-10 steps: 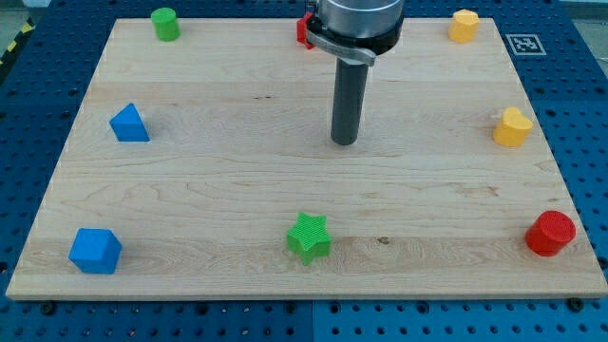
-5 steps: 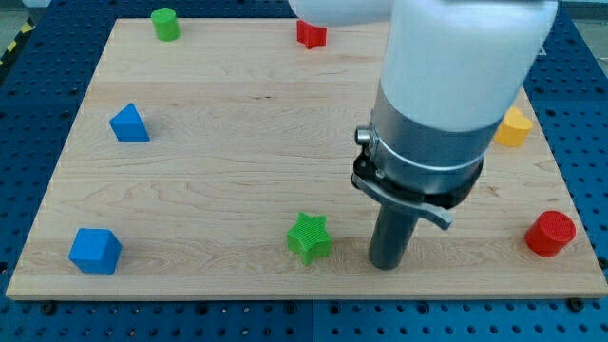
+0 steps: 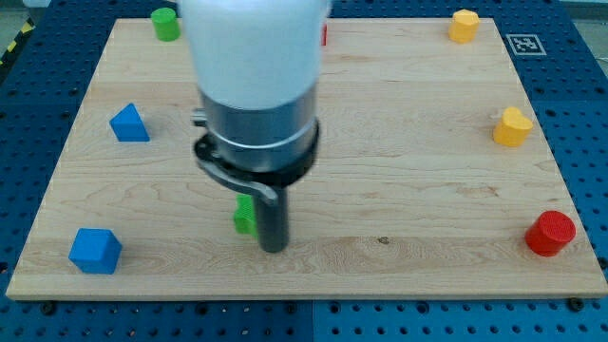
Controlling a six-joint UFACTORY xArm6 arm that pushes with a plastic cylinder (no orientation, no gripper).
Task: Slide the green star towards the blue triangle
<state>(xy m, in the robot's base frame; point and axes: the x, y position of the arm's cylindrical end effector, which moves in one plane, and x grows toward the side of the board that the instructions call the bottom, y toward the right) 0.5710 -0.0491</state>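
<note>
The green star (image 3: 246,216) lies low on the wooden board (image 3: 427,171), left of centre, mostly hidden behind my arm; only its left edge shows. My tip (image 3: 274,249) stands on the board right against the star's right side, slightly lower in the view. The blue triangle (image 3: 129,123) sits at the view's left, well up and left of the star.
A blue cube-like block (image 3: 95,251) lies at the bottom left. A green cylinder (image 3: 166,23) is at the top left. A yellow block (image 3: 464,25) is at the top right, another yellow block (image 3: 511,126) at the right, a red cylinder (image 3: 550,234) at the bottom right.
My tip swept from right of the star leftwards into it. The green star has slid to the view's left and slightly up.
</note>
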